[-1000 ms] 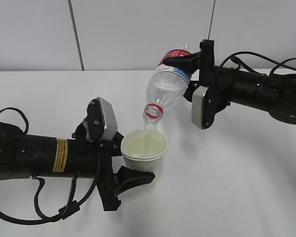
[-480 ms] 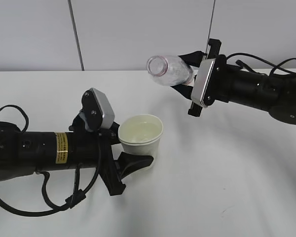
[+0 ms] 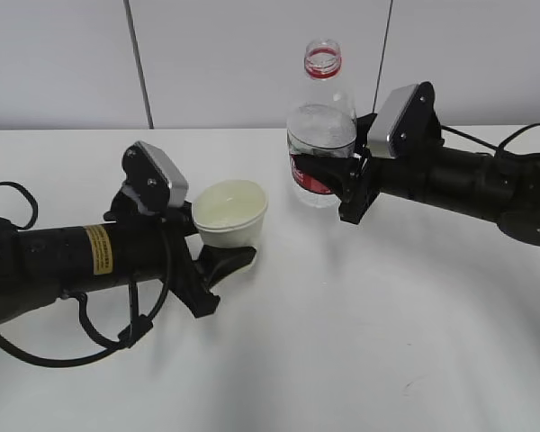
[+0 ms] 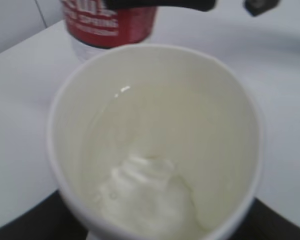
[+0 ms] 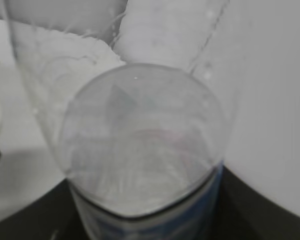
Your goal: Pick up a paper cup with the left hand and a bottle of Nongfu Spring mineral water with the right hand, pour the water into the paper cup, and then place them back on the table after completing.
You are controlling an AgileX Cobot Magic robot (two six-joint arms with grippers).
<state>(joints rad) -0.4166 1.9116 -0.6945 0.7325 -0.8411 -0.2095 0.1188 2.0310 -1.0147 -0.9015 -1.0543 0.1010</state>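
The left hand, with its yellow sticker (image 3: pixel 96 249), has its gripper (image 3: pixel 218 241) shut on a white paper cup (image 3: pixel 230 213), held upright just above the table (image 3: pixel 360 324). The cup fills the left wrist view (image 4: pixel 155 145), with clear water (image 4: pixel 150 195) in its bottom. The right hand's gripper (image 3: pixel 331 175) is shut on the open mineral water bottle (image 3: pixel 320 121), which stands upright, red label (image 3: pixel 311 178) low, beside the cup. The bottle fills the right wrist view (image 5: pixel 140 150), with water low in it.
A white wall (image 3: pixel 252 54) with dark vertical seams stands behind the table. A small dark scuff (image 3: pixel 412 382) marks the tabletop at front right. Cables loop from the left arm (image 3: pixel 36 351) over the front left of the table.
The right hand has turned the bottle from tipped over the cup to upright beside the cup. The left hand has drawn the cup back to the left.
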